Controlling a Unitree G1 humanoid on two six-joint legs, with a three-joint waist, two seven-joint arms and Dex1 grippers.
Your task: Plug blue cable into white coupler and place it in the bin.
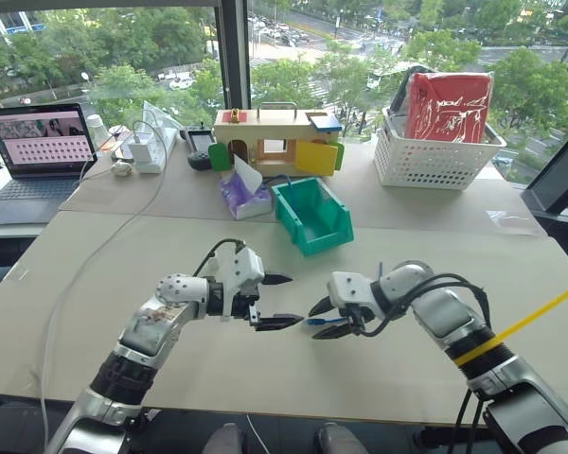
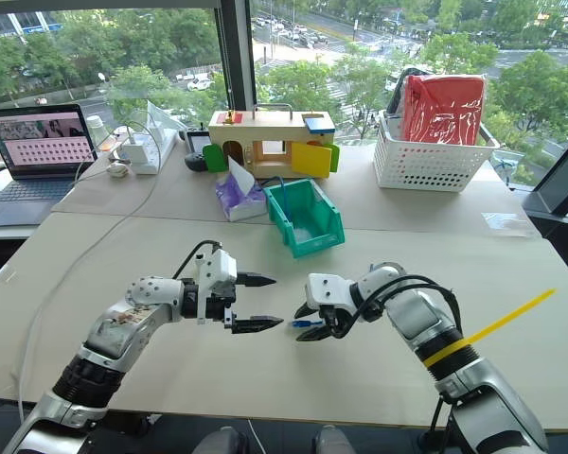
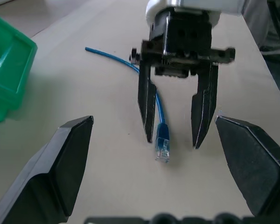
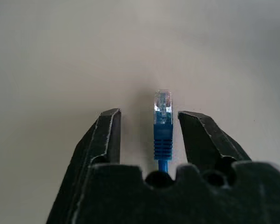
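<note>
The blue cable (image 4: 162, 126) lies on the pale table (image 1: 123, 255), its clear plug between the parted fingers of the right gripper (image 1: 328, 319), untouched. The left gripper (image 1: 278, 301) faces it, jaws wide and empty. Farther back sits the bin (image 1: 312, 216), before a window.

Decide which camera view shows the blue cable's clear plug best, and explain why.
The right wrist view: the plug sits centred, close up, between the right hand's open fingers. The left wrist view shows it from farther off; the eye views show a small blue bit.
</note>
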